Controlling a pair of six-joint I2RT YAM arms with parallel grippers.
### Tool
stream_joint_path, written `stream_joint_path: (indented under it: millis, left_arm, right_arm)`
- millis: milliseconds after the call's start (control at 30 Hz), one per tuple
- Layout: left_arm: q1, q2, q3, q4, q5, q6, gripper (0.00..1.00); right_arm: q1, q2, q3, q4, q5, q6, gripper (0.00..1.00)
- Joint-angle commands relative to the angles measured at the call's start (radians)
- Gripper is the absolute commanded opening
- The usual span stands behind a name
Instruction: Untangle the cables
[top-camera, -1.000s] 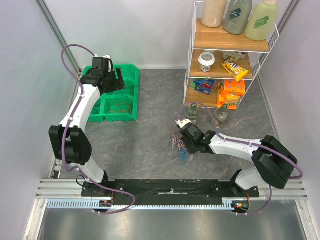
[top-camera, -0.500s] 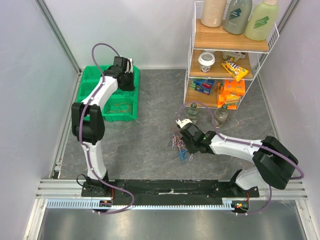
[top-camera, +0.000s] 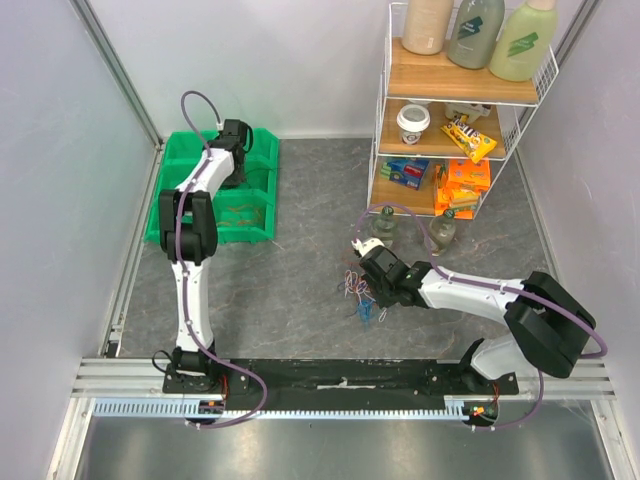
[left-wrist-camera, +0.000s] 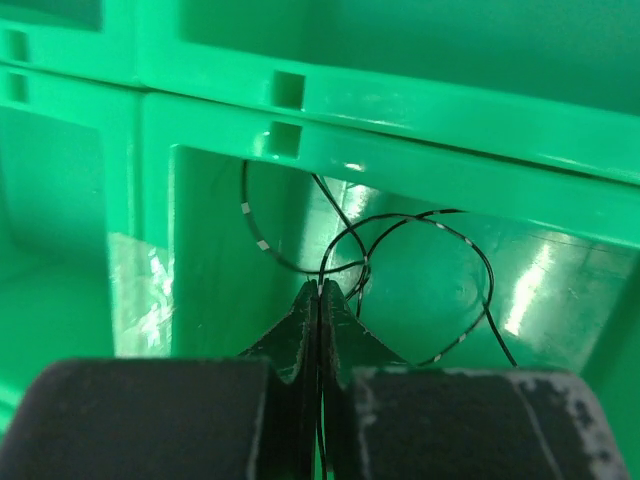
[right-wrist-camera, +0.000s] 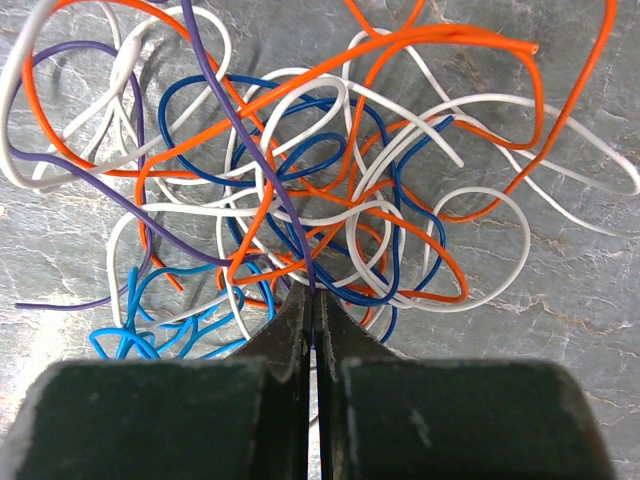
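Left gripper (left-wrist-camera: 318, 285) closed on black cable (left-wrist-camera: 440, 213) in green bin (left-wrist-camera: 420, 110), far-left corner of worktop (top-camera: 300, 270); right gripper (right-wrist-camera: 312, 292) pinches purple cable (right-wrist-camera: 249, 130) of tangle (top-camera: 356, 288).

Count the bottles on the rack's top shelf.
3, side by side on the top shelf: a beige bottle at the left, a grey-green bottle in the middle, a light green bottle at the right.

Pale grey walls (top-camera: 300, 60) close in a grey marbled floor (top-camera: 300, 290). At 1 o'clock stands a wooden-shelved white wire rack (top-camera: 450, 82). An aluminium rail (top-camera: 350, 408) crosses at 6 o'clock. The light is even and soft.
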Motion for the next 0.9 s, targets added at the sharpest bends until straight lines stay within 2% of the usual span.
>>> stream_joint_path:
  millis: [0,33,67,233,400,500,533,733,867]
  left_arm:
    - [-0.006,0.032,0.071,-0.012,-0.024,0.024,0.02]
    - [-0.006,0.036,0.086,-0.016,-0.018,0.028,0.03]
    - [-0.002,0.033,0.094,-0.027,-0.005,0.025,0.09]
    - [0.003,-0.077,0.077,-0.038,0.085,-0.013,0.48]
    - [0.005,-0.175,0.066,-0.064,0.165,-0.038,0.71]
    - [0.011,-0.226,0.039,-0.079,0.188,-0.056,0.92]
    - [0.015,-0.243,0.022,-0.078,0.200,-0.061,0.96]
    - [0.017,-0.326,-0.044,-0.087,0.251,-0.085,0.98]
    - [0.011,-0.425,-0.139,-0.030,0.446,-0.111,0.87]
  right_arm:
    - [-0.005,0.023,0.047,-0.009,0.023,-0.002,0.00]
    - [-0.005,0.030,0.048,-0.010,0.023,-0.002,0.00]
    - [-0.005,0.030,0.050,-0.013,0.021,-0.002,0.00]
    - [-0.005,0.031,0.050,-0.010,0.020,-0.005,0.00]
    - [-0.005,0.034,0.048,-0.006,0.018,-0.008,0.00]
    - [-0.005,0.027,0.044,-0.001,0.020,-0.007,0.00]
    - [-0.005,0.022,0.042,-0.002,0.021,-0.005,0.00]
    - [-0.005,0.000,0.031,0.005,0.023,0.001,0.00]
    - [-0.005,-0.004,0.028,0.011,0.020,0.002,0.00]
